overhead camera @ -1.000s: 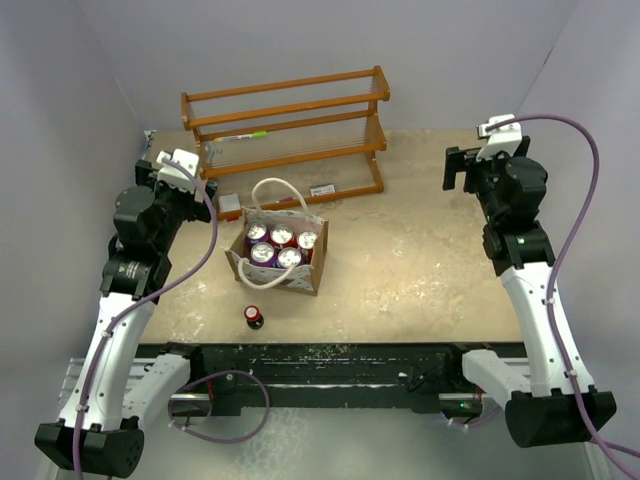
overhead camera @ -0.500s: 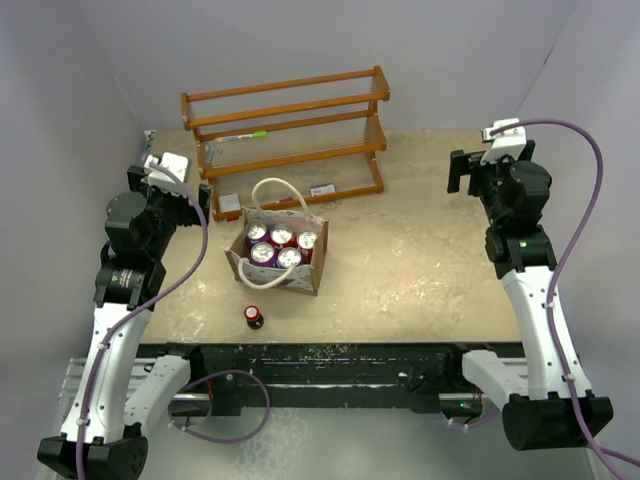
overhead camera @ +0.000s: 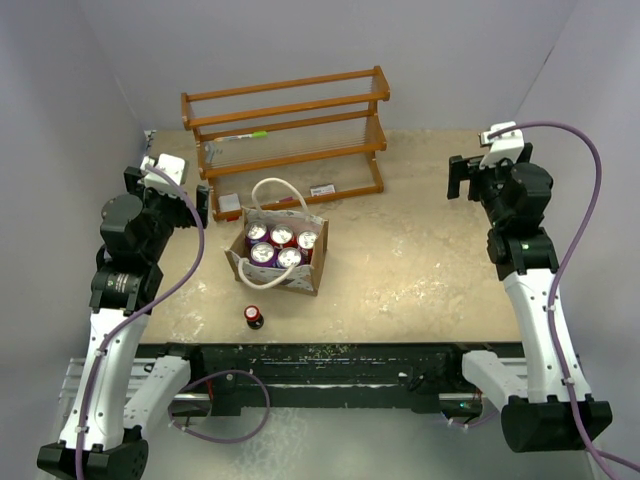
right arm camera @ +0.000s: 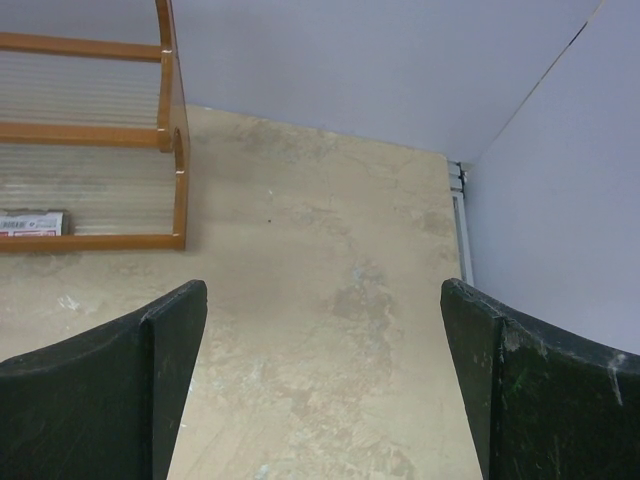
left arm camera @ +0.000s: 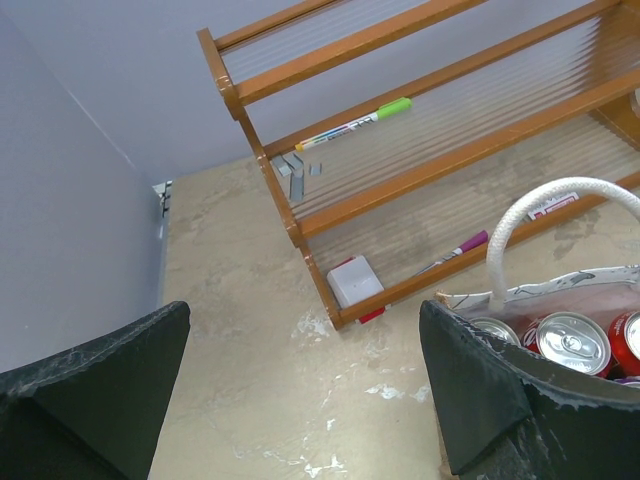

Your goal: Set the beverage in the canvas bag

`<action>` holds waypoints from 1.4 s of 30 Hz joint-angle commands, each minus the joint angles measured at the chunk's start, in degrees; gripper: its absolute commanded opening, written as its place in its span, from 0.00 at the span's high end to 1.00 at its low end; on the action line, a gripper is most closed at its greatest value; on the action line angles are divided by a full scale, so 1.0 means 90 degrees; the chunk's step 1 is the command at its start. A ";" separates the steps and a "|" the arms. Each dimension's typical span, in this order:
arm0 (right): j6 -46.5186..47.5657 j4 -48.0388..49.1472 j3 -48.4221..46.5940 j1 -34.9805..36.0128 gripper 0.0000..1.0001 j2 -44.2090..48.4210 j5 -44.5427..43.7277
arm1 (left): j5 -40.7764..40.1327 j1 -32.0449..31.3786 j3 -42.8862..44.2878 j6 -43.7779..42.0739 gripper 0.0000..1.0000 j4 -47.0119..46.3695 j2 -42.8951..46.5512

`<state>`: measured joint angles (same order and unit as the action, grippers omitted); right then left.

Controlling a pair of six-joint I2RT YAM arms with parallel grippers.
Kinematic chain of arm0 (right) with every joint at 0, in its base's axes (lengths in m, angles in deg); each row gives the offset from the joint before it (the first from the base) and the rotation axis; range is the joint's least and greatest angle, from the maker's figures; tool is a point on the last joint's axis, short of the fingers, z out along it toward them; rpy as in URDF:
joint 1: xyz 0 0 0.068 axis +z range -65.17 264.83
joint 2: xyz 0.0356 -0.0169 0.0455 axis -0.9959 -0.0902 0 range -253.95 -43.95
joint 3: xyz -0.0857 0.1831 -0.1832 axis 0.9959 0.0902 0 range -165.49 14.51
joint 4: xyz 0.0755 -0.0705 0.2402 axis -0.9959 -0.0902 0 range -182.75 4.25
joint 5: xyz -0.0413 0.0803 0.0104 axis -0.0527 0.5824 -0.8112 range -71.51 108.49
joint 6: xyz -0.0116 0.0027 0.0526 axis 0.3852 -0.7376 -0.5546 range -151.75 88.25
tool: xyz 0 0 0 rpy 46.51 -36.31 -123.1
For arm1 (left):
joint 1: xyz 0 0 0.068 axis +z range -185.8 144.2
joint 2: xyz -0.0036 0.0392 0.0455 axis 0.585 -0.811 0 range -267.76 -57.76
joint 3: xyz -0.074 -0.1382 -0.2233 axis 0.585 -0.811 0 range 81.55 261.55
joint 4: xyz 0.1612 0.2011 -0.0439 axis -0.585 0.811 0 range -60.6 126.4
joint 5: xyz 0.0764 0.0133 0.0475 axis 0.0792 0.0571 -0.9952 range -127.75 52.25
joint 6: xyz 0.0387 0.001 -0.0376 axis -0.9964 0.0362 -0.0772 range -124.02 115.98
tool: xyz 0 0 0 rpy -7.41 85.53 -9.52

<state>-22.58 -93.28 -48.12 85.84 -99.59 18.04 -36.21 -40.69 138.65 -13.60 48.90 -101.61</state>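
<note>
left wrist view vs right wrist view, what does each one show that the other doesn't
Only the left wrist: the canvas bag holding cans, a green-capped marker and a small white box. Only the right wrist: the far right corner of the table. Both: the wooden rack, bare table surface, and an open hand in front, the left hand and the right hand.

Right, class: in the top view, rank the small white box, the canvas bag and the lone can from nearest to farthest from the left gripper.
1. small white box, just right of the left gripper.
2. canvas bag, mid-table.
3. lone can, near the front edge.
</note>
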 commanded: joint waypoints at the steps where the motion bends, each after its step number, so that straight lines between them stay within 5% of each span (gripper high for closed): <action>1: 0.0110 0.0114 -0.0138 -0.0035 0.00 0.0177 0.0095 | -0.0025 0.0045 0.0279 0.0088 0.01 -0.0074 0.0071; 42: 0.0171 0.0143 -0.0067 -0.0044 0.00 0.0156 0.0011 | -0.0008 0.0055 0.0289 -0.0021 0.01 -0.0054 0.0119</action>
<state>-21.93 -93.58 -48.12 85.78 -99.04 18.00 -36.47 -40.69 138.65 -13.67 50.08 -101.09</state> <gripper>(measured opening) 0.998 0.992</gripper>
